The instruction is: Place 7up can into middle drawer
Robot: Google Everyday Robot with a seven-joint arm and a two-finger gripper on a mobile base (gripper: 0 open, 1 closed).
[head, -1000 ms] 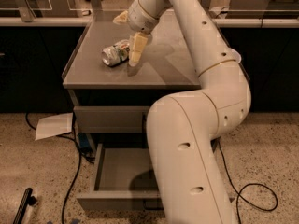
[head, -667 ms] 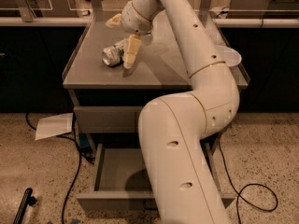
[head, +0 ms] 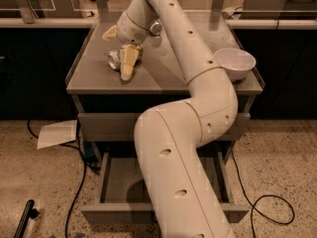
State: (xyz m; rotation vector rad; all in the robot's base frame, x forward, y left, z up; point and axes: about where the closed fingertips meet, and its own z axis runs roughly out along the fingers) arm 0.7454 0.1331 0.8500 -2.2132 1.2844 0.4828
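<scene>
The 7up can [head: 114, 59] lies on its side on the grey cabinet top [head: 163, 78], towards its left side. My gripper [head: 119, 48] is low over the can and open. One beige finger [head: 128, 63] stands right against the can's right side. The other finger [head: 109, 32] is behind the can to the left. The can is not lifted. The middle drawer [head: 115, 182] is pulled open below, with its grey inside showing. My arm hides much of its right half.
A white bowl [head: 235, 61] stands at the right edge of the cabinet top. A silver can end [head: 156, 28] shows behind my arm. A sheet of paper [head: 57, 133] and black cables [head: 79, 182] lie on the floor at the left.
My gripper has moved left and down onto the can, so one finger now stands against it. The can has stayed lying on the top.
</scene>
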